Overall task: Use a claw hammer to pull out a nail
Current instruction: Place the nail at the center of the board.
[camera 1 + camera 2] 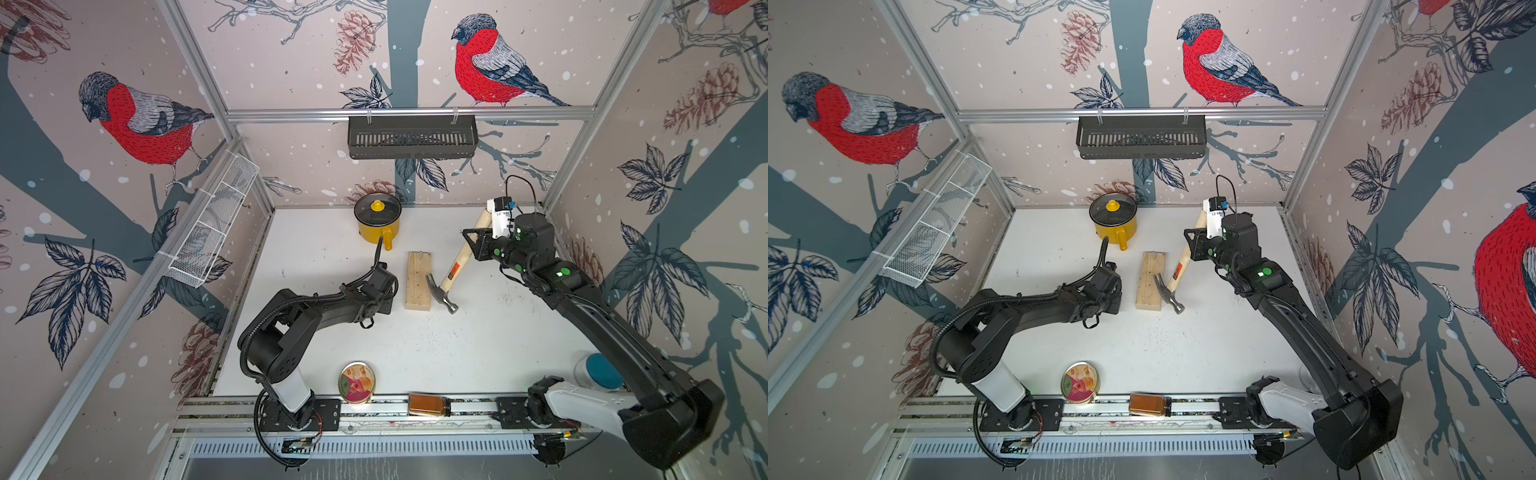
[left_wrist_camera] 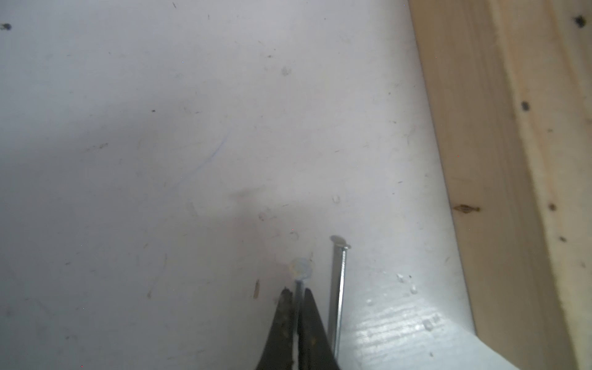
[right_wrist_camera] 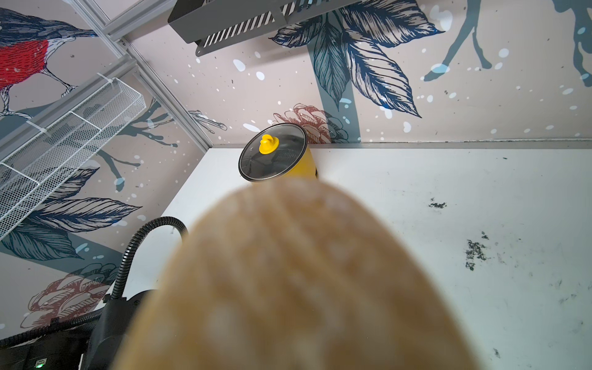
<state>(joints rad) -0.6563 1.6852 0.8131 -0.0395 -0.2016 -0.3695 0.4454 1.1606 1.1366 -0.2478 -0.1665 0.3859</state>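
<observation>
My right gripper (image 1: 473,242) is closed firmly around the claw hammer (image 1: 453,272), on the pale wooden handle close to its butt end. In the right wrist view that rounded butt fills the picture just in front of the hand, out of focus. From this hand the handle slopes down toward the wooden block. The grey steel head sits at the far end, low over the white table (image 1: 332,257), with its forked claw just beside the wooden block (image 1: 418,282). Whether the head touches the table, I cannot tell.

I judge the hammer to be top-heavy. The handle is stiff, smooth and oval, so with a hold this far from the head it may twist in the jaws. The hold does give good leverage.

My left gripper (image 2: 298,298) is closed too, and its dark pointed tips pinch the thin shaft of a nail (image 2: 299,283). The flat round head of the nail sticks out beyond the tips. A second nail (image 2: 338,288) seems to lie on the table just beside this hand. Both nails look hard and slippery.
</observation>
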